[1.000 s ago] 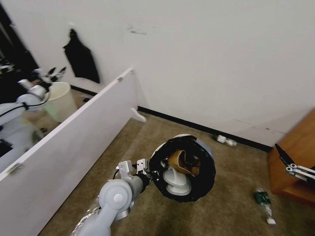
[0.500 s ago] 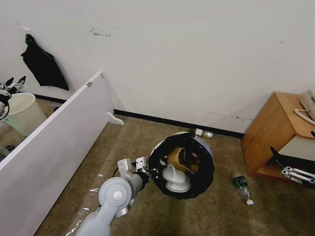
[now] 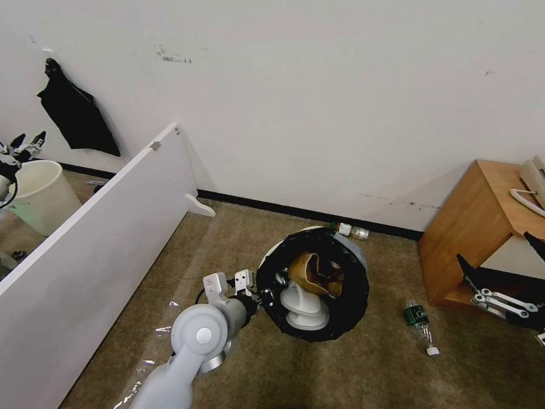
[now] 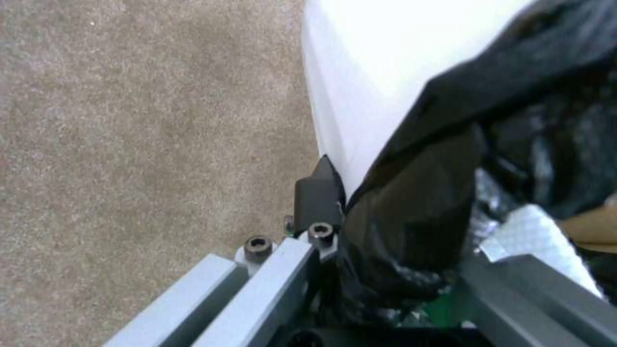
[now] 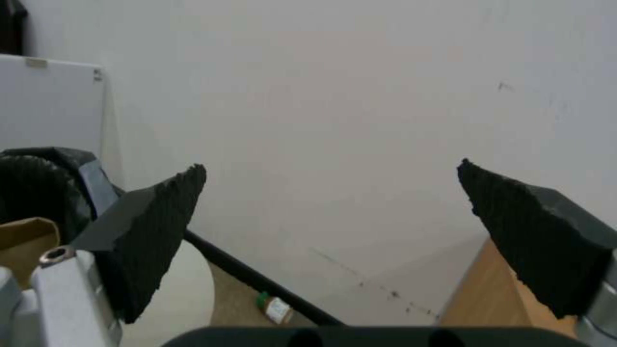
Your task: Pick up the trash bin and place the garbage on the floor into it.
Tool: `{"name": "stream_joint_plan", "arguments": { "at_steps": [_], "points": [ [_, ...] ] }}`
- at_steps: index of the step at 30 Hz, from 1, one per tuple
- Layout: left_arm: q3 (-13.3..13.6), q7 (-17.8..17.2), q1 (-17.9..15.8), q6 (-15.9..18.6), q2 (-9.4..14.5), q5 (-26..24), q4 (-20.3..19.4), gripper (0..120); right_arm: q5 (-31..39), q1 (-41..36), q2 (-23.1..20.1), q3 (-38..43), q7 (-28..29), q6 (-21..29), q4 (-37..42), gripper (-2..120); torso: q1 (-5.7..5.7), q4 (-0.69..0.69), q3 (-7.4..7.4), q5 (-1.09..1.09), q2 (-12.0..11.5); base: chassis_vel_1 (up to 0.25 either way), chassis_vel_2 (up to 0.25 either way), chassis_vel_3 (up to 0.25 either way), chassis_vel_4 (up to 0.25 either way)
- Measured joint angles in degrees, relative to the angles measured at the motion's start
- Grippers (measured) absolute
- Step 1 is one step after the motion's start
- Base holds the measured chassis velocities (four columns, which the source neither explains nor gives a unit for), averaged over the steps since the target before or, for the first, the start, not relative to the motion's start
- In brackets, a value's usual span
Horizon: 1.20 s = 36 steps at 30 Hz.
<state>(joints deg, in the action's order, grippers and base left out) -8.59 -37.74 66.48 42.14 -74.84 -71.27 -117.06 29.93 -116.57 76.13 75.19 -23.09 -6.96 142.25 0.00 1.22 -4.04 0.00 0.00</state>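
Note:
The trash bin (image 3: 346, 318), white with a black bag over its rim, hangs tilted above the floor (image 3: 238, 250), its mouth facing the head camera. My left gripper (image 3: 265, 296) is shut on its left rim. In the left wrist view the left gripper (image 4: 385, 231) clamps the black bag and the white wall of the trash bin (image 4: 360, 96). A brown paper bag (image 3: 312, 274) and white slippers (image 3: 304, 312) lie inside. One green-labelled bottle (image 3: 420, 321) lies on the carpet, and another bottle (image 3: 352, 231) lies by the wall. My right gripper (image 3: 493, 249) (image 5: 331, 166) hovers open near the cabinet.
A long white board (image 3: 96, 238) stands on edge along the left. Behind it sit a cream bucket (image 3: 40, 193) and a black cloth (image 3: 74, 113) hanging on the wall. A wooden cabinet (image 3: 482, 221) with a telephone (image 3: 533, 182) stands on the right. Open carpet lies between.
The head camera has swung right, bringing more of the cabinet into view. The trash bin stays in my left gripper. My right gripper sits slightly lower than half a second ago.

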Motion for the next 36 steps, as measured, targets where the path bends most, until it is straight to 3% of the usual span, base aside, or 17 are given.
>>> {"name": "stream_joint_plan", "arguments": {
  "at_steps": [16,36],
  "points": [
    [-0.68,0.42,-0.4,0.0,-0.4,-0.3,0.7,0,-2.28,2.97,3.83,-4.13,-1.72,-1.49,-3.24,100,0.0,0.0,0.0,0.0,0.0,0.0,0.0,0.0,0.0],
    [-0.59,0.96,-0.02,-0.01,-1.15,1.71,1.04,0,-2.82,2.16,3.52,-4.32,-4.34,-2.19,-3.29,100,0.0,0.0,0.0,0.0,0.0,-0.01,-0.01,-0.011,-0.011]
  ]
}}
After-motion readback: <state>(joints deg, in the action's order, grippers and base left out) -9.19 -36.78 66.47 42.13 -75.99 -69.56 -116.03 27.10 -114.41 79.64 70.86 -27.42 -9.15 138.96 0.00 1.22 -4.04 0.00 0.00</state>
